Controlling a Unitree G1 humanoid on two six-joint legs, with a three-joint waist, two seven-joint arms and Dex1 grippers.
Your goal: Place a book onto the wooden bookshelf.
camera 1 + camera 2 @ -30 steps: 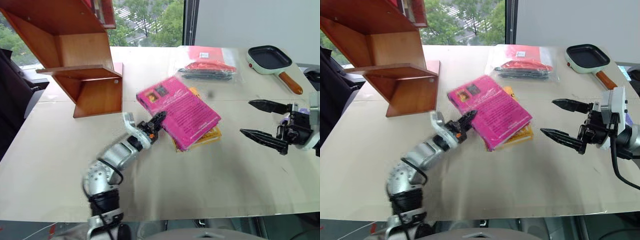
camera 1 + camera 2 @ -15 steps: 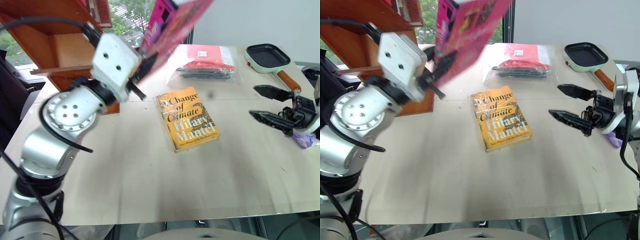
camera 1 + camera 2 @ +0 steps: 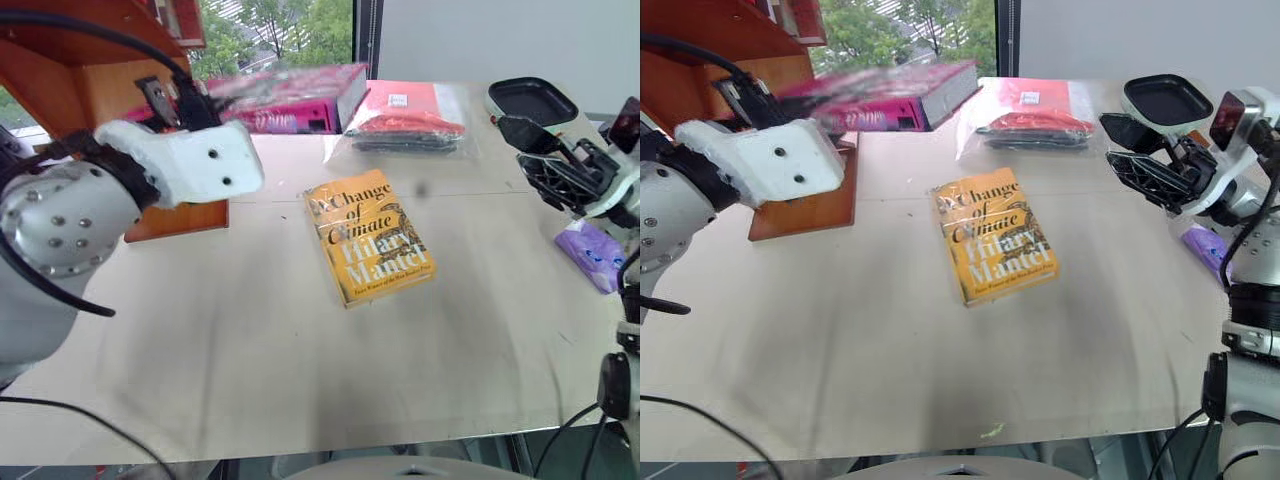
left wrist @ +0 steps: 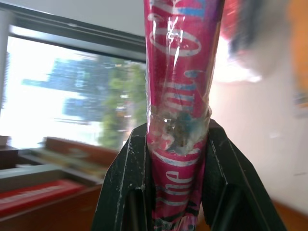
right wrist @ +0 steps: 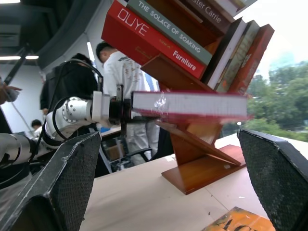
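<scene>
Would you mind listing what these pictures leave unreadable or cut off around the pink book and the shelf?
- The book's cover: motion blur smears its print in the head views.
- The book's title: the left wrist view shows the spine, lettering cut off by the frame's edge.
- The wooden bookshelf: its upper part runs past the frame's edge.
- People behind the shelf: partly hidden by the arm.

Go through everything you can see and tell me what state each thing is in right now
pink book: held level in the air, off the table.
left gripper: shut on the pink book.
right gripper: open, holding nothing.
yellow book: lying flat on the table, closed, cover up.
wooden bookshelf: standing on the table, books leaning in its upper slots.
frying pan: on the table, nothing in it.
</scene>
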